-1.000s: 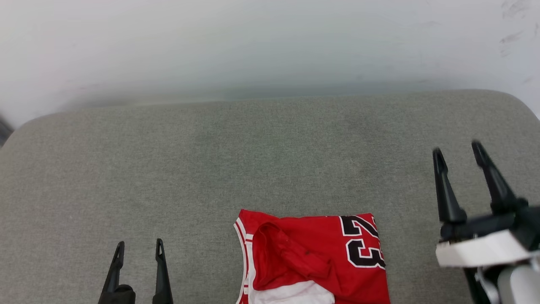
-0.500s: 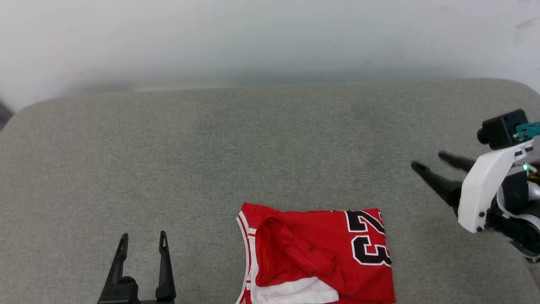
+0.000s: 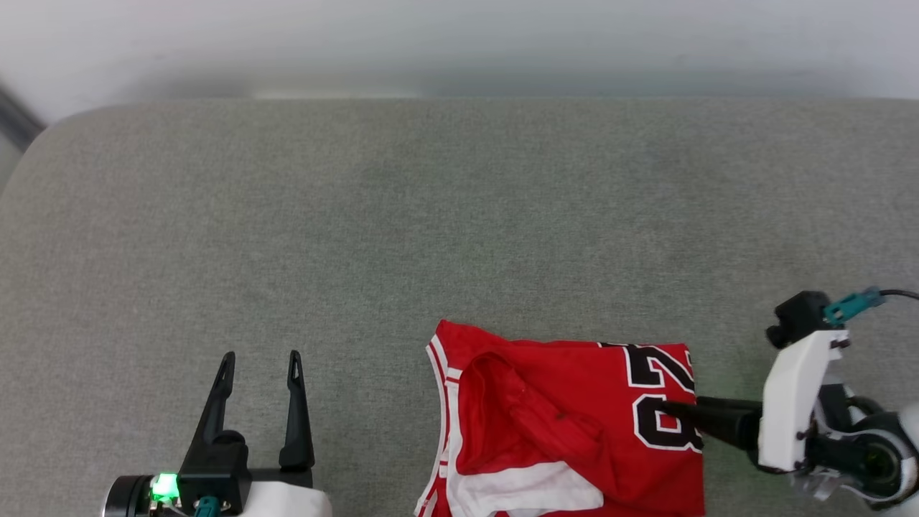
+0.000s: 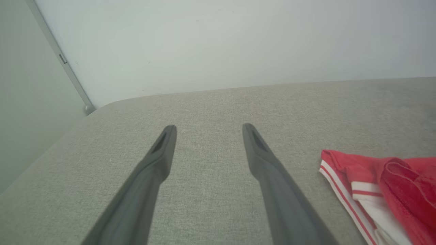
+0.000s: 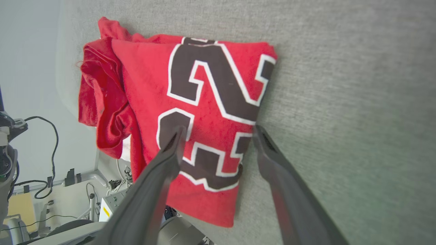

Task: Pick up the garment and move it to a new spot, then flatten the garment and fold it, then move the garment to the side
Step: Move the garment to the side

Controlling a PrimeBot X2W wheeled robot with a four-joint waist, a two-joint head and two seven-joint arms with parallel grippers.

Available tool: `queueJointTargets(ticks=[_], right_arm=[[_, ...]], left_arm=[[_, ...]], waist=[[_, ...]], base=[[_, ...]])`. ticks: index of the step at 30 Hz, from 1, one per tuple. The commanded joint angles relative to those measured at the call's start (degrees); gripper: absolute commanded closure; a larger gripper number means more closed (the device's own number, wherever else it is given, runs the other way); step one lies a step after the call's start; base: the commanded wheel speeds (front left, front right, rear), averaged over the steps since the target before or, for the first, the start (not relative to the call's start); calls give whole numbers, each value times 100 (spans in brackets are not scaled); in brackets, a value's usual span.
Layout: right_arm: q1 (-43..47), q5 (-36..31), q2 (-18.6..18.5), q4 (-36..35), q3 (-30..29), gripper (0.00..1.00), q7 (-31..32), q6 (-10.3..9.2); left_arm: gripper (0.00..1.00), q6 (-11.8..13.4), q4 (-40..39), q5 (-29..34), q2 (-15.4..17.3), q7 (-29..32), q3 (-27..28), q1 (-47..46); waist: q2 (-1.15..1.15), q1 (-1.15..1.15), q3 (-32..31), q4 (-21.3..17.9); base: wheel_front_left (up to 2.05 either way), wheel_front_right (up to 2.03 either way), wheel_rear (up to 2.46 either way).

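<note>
The garment [image 3: 560, 424], red with a white sleeve showing and a black-and-white number, lies folded on the grey cushion near its front edge. My right gripper [image 3: 675, 411] comes in from the right, lying low with its fingers pointing left over the garment's right edge. In the right wrist view the right gripper [image 5: 218, 130] is open: one finger is over the number on the garment [image 5: 153, 78], the other at the cloth's edge above bare cushion. My left gripper [image 3: 261, 357] stands open and holds nothing, left of the garment. The left wrist view has the left gripper [image 4: 208, 127] above bare cushion, the garment [image 4: 374, 183] at its right.
The grey fabric cushion [image 3: 431, 215] stretches wide behind and to both sides of the garment, with rounded corners. A pale wall [image 3: 459, 43] rises behind it. Beyond the cushion's front edge stand equipment and cables [image 5: 41, 163].
The head camera has tilted down, shifting the whole picture. My right gripper has swung from upright at the right to slanting down, reaching left onto the garment's right edge. The left gripper has moved only a little.
</note>
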Motion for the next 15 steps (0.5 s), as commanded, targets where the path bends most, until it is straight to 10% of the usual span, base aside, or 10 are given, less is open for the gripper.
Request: queueJointTargets(ticks=[1, 12, 13, 14, 15], right_arm=[[44, 79, 131, 80, 81, 0, -73, -2], [122, -552, 300, 1005, 1181, 5, -552, -37], [94, -569, 306, 1030, 1226, 79, -667, -42], [53, -555, 306, 1020, 1287, 100, -723, -41], [-1, -565, 302, 970, 1334, 100, -829, -35]], left_arm=[[0, -13, 13, 28, -7, -15, -31, -128], [0, -1, 83, 12, -36, -15, -120, -315], [0, 7, 87, 10, -35, -15, -114, -308], [0, 16, 92, 9, -38, -15, -109, -292], [0, 19, 104, 6, -39, -15, -96, -262]], waist=[[0, 0, 153, 112], [0, 0, 394, 355], [0, 0, 385, 359], [0, 0, 365, 358], [0, 0, 335, 352]], base=[[0, 0, 0], [0, 0, 0], [0, 0, 0], [0, 0, 0], [0, 0, 0]])
